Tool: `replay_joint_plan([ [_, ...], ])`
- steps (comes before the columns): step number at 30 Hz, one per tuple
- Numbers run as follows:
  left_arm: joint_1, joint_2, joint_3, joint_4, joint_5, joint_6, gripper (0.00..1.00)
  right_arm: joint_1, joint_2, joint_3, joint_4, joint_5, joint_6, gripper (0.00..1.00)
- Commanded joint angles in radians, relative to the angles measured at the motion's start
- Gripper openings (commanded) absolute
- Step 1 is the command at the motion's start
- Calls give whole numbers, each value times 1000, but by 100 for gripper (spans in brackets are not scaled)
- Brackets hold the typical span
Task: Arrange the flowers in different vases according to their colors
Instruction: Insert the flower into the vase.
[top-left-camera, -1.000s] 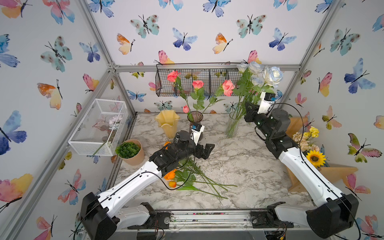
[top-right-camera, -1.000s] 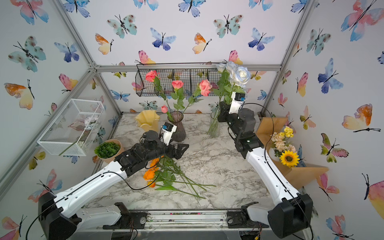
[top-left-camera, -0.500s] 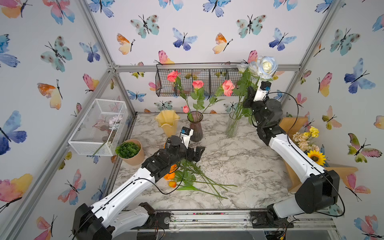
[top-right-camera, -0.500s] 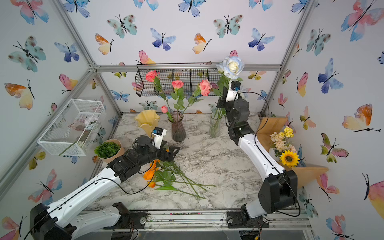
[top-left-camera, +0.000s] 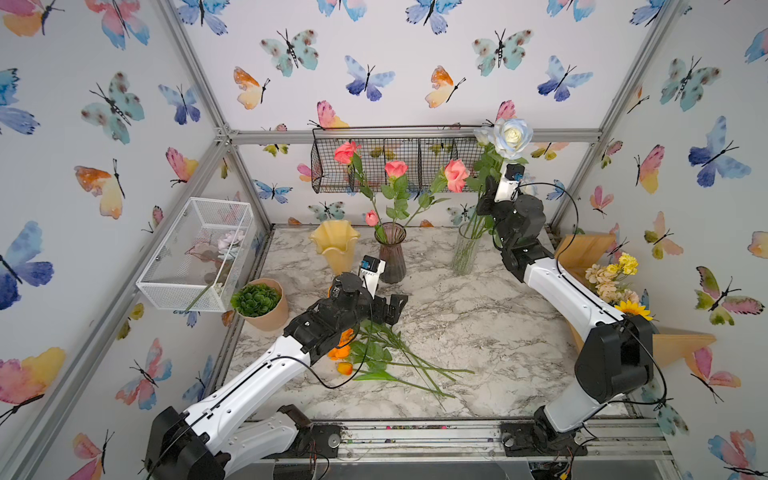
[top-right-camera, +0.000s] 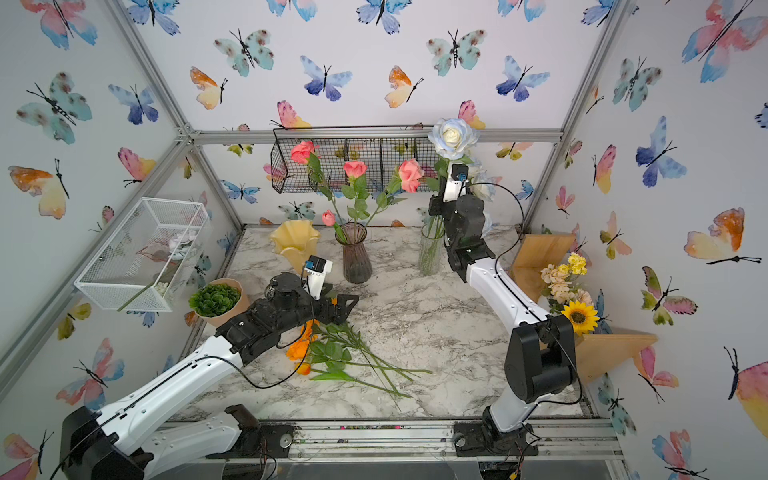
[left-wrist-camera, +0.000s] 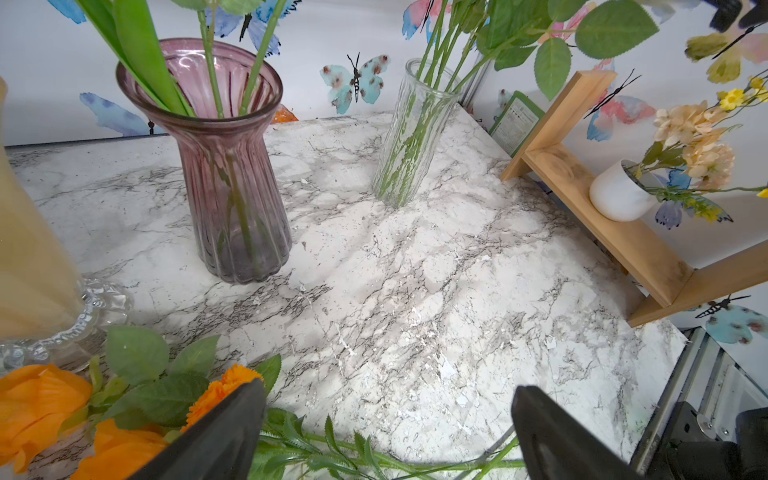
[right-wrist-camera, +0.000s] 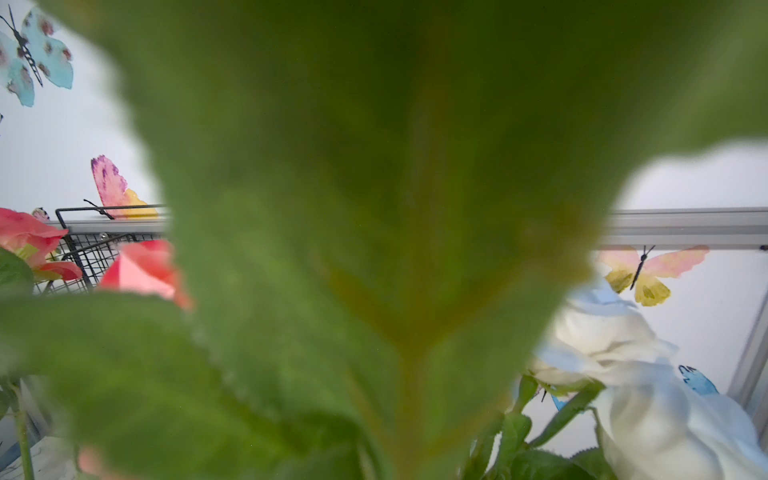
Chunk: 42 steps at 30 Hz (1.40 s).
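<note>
1. Left gripper (top-left-camera: 395, 309) hangs low over the leafy stems of the orange flowers, its jaws spread wide and holding nothing. In the left wrist view its dark fingers (left-wrist-camera: 224, 432) stand on either side of green stems lying on the marble.
2. Right gripper (top-left-camera: 484, 203) is raised at the back right, over the clear glass vase. Its jaws are pressed together on the stem of a white-blue rose (top-left-camera: 512, 136), whose head stands highest of all. A blurred leaf fills most of the right wrist view.
3. Marble tabletop (top-left-camera: 478, 332) carries three vases in a row near the back wall.
4. White wire basket (top-left-camera: 183, 245) hangs on the left wall and a black wire basket (top-left-camera: 415, 153) on the back wall.
5. Wooden shelf (top-left-camera: 582, 249) stands at the right edge with a sunflower bouquet (top-left-camera: 631, 309).
6. Creamy yellow vase (top-left-camera: 334, 249) is leftmost. Just beside it, the purple glass vase (top-left-camera: 390, 259) holds the pink roses (top-left-camera: 456, 174) and a pink tulip bud (top-left-camera: 371, 217).
7. Clear glass vase (top-left-camera: 465, 253) stands apart to the right, with green stems in it.
8. Orange flowers (top-left-camera: 340, 351) lie flat on the tabletop beside the left arm, stems fanning toward the front middle.
9. Succulent (top-left-camera: 255, 299) sits in a tan pot at the left edge.
</note>
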Motion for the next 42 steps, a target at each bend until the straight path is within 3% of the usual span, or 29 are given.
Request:
replay_joint_plan([
  [1,8,-4,-4,18,25,0,99,-5,10,-9,9,30,11,10],
  [5,9,0,-3,15,26,3,100,-5,15,25,-65,42,13,67],
  [9,10,4,4,12,28,6,100,-5,-2,70,-137,65,22,85],
  [16,11,6,22,7,41,0,98,-5,-30,223,-449,87,76,89],
  [22,11,-2,43,-7,59,-5,98,-5,-123,214,-522,84,121,90],
  [27,11,-20,52,-23,57,-12,98,-4,-161,278,-626,4,166,89],
  [31,11,-27,59,-108,-88,-86,99,-5,-158,400,-824,-142,218,87],
  [35,10,-51,67,-224,-222,-173,99,22,-157,459,-1021,-351,267,78],
  [40,16,-120,49,-327,-357,-274,100,233,-172,415,-1195,-315,266,75],
  [42,22,-149,39,-370,-406,-313,100,270,-193,351,-1214,-335,302,74],
])
